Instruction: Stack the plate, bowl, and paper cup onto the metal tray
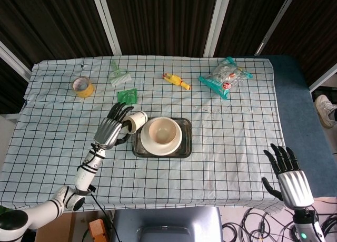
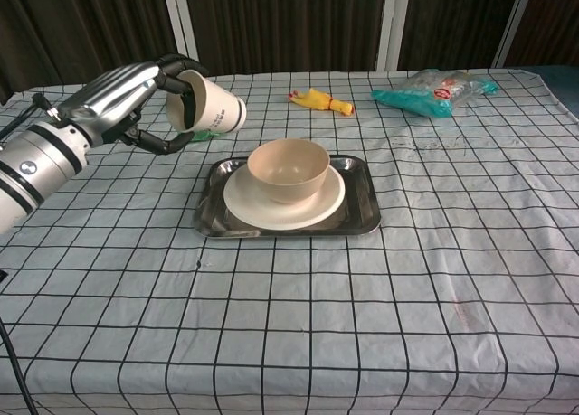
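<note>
— Two robot hands, so what is each doing?
— My left robot hand [image 2: 122,97] grips the white paper cup [image 2: 206,107] by the rim, holding it tilted in the air above the checked table [image 2: 362,297], mouth turned toward my palm, just left of the shiny metal tray [image 2: 362,214]. My right robot hand [image 1: 293,183] holds nothing, fingers spread apart, past the near right corner of the table.
— And the dishes?
— One cream round plate [image 2: 326,202] lies on the tray, and the beige bowl [image 2: 288,168] sits upright on that plate.
— Anything else around?
— Several bits at the far side: a yellow tape roll [image 1: 82,86], a green brush [image 1: 119,74], a yellow rubber toy [image 1: 177,80], a clear snack bag [image 1: 225,76]
</note>
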Controlling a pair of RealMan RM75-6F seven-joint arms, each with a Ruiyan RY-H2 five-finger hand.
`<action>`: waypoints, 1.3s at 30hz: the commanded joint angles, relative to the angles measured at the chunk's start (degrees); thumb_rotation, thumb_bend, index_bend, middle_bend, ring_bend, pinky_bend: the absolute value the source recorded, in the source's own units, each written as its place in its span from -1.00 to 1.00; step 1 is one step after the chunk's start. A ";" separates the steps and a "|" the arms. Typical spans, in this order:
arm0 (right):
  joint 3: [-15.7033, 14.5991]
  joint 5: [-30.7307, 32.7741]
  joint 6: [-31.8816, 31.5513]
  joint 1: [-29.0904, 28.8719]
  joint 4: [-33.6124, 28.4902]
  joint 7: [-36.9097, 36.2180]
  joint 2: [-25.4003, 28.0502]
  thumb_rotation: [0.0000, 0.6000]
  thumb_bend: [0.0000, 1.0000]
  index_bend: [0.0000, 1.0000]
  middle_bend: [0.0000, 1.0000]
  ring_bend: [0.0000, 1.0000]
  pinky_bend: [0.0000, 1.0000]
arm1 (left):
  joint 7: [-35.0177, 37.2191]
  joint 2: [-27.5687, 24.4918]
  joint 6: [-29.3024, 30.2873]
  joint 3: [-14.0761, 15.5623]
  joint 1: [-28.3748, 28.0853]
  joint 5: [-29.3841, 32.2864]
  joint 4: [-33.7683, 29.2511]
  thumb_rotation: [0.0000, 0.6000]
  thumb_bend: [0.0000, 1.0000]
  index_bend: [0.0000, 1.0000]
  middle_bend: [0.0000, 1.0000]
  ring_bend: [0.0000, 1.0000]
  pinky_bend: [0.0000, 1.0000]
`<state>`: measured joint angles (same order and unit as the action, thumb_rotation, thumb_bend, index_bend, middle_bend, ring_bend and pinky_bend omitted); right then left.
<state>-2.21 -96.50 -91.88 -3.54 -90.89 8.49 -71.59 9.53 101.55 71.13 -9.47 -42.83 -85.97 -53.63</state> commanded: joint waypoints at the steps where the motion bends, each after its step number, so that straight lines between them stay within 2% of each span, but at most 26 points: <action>1: -0.11 -0.31 0.10 0.09 -0.11 -0.36 0.21 1.00 -0.47 -0.82 -1.00 -1.00 -1.00 | -13.17 -11.31 -2.77 0.83 0.19 0.09 -19.16 1.00 -0.13 0.21 -0.77 -1.00 -0.91; 3: -0.16 -0.59 0.13 0.13 -0.05 -0.55 0.32 1.00 -0.47 -0.82 -1.00 -1.00 -1.00 | -16.57 -14.14 -5.18 0.82 -0.03 1.48 -24.58 1.00 -0.15 0.19 -0.78 -1.00 -0.91; 8: -0.24 -0.84 0.29 0.12 -0.05 -0.66 0.37 1.00 -0.47 -0.82 -1.00 -1.00 -1.00 | -20.02 -16.25 -7.46 0.68 -0.40 3.15 -28.74 1.00 -0.15 0.18 -0.78 -1.00 -0.92; 11: -0.59 -1.31 0.90 0.08 0.01 -0.54 0.38 1.00 -0.47 -0.82 -1.00 -1.00 -1.00 | -23.57 -16.21 -12.11 -1.23 -2.22 8.39 -32.37 1.00 -0.15 0.18 -0.78 -1.00 -0.92; 18: -0.21 -1.10 1.00 0.23 -0.30 -1.55 0.94 1.00 -0.47 -0.83 -1.00 -1.00 -1.00 | -23.19 -12.59 -15.04 -2.78 -4.37 12.05 -29.35 1.00 -0.15 0.18 -0.78 -1.00 -0.92; 39: 0.27 -0.78 1.60 0.61 -0.97 -3.09 2.11 1.00 -0.47 -0.84 -1.00 -1.00 -1.00 | -16.21 -4.36 -17.56 -4.62 -8.64 12.55 -18.31 1.00 -0.15 0.12 -0.78 -1.00 -0.92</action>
<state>-1.94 -97.27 -90.28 -2.93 -91.85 5.39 -69.48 -7.30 96.56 53.63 -13.88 -51.13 -73.43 -72.70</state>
